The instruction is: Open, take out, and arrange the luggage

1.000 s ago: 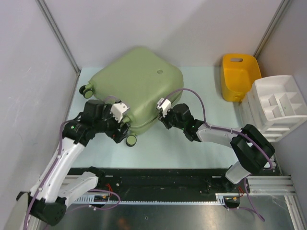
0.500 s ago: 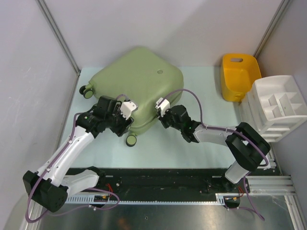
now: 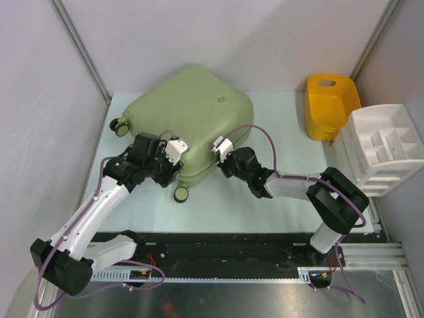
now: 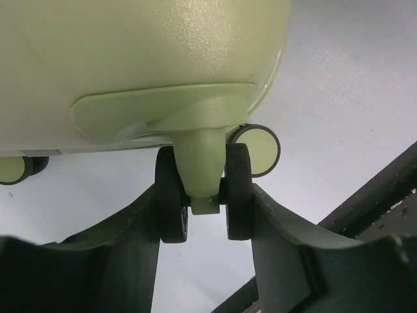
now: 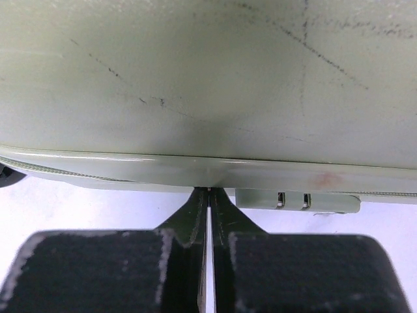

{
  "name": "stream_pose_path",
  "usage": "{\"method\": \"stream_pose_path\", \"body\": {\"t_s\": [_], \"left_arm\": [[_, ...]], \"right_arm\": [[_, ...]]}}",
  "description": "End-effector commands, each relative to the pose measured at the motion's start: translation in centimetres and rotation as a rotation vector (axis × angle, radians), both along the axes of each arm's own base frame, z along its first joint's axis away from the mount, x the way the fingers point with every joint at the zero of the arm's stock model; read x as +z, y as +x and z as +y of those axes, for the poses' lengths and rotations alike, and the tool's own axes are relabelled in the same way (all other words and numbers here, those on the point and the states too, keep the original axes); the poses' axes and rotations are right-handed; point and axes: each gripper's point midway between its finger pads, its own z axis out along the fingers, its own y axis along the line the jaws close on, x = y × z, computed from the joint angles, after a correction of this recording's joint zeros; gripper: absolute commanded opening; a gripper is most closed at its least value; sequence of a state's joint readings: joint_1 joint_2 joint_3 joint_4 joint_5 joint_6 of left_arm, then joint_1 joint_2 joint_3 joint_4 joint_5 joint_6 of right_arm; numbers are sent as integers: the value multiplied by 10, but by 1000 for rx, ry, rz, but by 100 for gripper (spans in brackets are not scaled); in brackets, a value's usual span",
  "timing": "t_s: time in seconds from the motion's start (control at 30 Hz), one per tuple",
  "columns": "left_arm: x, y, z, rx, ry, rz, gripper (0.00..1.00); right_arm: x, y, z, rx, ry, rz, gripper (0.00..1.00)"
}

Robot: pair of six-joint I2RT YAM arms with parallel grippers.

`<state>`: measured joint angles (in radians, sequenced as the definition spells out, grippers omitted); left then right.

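Note:
The pale sage-green luggage (image 3: 192, 116) lies flat and closed at the back left of the table, round logo up. My left gripper (image 3: 171, 176) is at its near edge. In the left wrist view the fingers (image 4: 140, 228) press on both sides of a black double caster wheel (image 4: 239, 192) under the shell (image 4: 130, 59). My right gripper (image 3: 222, 165) is at the near right edge. In the right wrist view its jaws (image 5: 208, 193) are almost together, tips against the seam under the shell's lip (image 5: 195, 166), with nothing visible between them.
A yellow tub (image 3: 330, 106) stands at the back right and a white divided tray (image 3: 384, 147) at the right edge. Another caster (image 3: 180, 193) sticks out at the near side, and one (image 3: 120, 125) at the far left. A small lock block (image 5: 296, 201) sits on the seam.
My left gripper has closed onto the caster. My right gripper has edged slightly left along the seam. The luggage has not moved.

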<state>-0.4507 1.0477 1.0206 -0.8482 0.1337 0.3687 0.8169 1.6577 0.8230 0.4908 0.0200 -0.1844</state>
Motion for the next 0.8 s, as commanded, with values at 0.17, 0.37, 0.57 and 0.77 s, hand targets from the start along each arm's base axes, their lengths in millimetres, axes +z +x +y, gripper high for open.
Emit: {"method": "stream_pose_path", "body": {"t_s": [0.17,0.37,0.57,0.77], "left_arm": [[-5,2,40,35,89,-73,0],[0,3,77,74,161,-126,0],[3,10,95,105,193,-132,0],[2,11,95,97,189,-128,0]], "right_arm": [[30,32,-42,-121,-6,-99,0],[36,65,-90,-164,-76,-164,0],[40,107,-127,-146,-132,-284,0],[37,117,-141,-145,-115,-255,0]]}}
